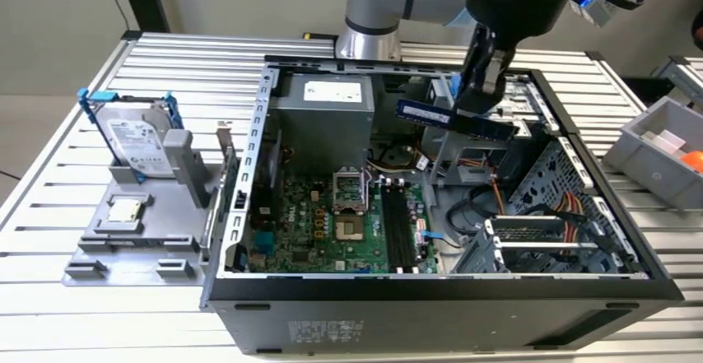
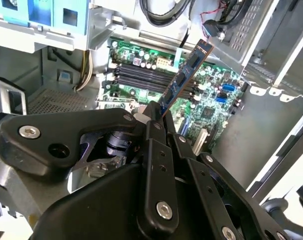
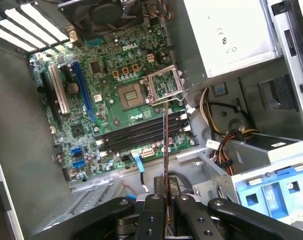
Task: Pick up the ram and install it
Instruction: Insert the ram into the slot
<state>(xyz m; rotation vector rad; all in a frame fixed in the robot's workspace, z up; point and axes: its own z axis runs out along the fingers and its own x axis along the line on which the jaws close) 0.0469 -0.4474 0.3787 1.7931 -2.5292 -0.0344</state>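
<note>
**Gripper.** In both wrist views the gripper (image 2: 154, 120) (image 3: 165, 197) is closed on the middle of the ram (image 2: 185, 76) (image 3: 165, 140). The black fingers (image 2: 156, 150) clamp the board's two faces.

**Ram.** The blue stick juts out from the fingertips, chips and label facing sideways. In the first wrist view it is seen edge-on as a thin line. In the exterior view the gripper (image 1: 477, 100) holds the ram (image 1: 423, 114) roughly level at the height of the case's upper rim, over the case's far half. It is held clear of the board and is not seated.

**Slots.** The dark memory slots (image 3: 141, 132) (image 1: 398, 227) lie side by side on the motherboard (image 3: 106, 75) (image 1: 318, 231), below the ram and apart from it. In the first wrist view the ram's line crosses them.

**Socket.** Just beside the slots sits the processor socket (image 3: 131, 92), with its metal frame (image 3: 166, 85) raised.

**Power supply.** The grey box (image 3: 226, 35) (image 1: 324, 112) stands at the board's far end in the exterior view.

**Case.** The open case (image 1: 439, 314) lies on its side on the slatted table (image 1: 66, 132).

**Fixture.** On the exterior view's left, well apart from the gripper, a grey fixture (image 1: 154, 239) carries an upright hard drive (image 1: 137, 141) and a small square chip (image 1: 124, 209).

**Bin.** A grey bin (image 1: 648, 145) stands at the exterior view's right edge.

**Arm.** The arm (image 1: 379, 1) rises beyond the case.
</note>
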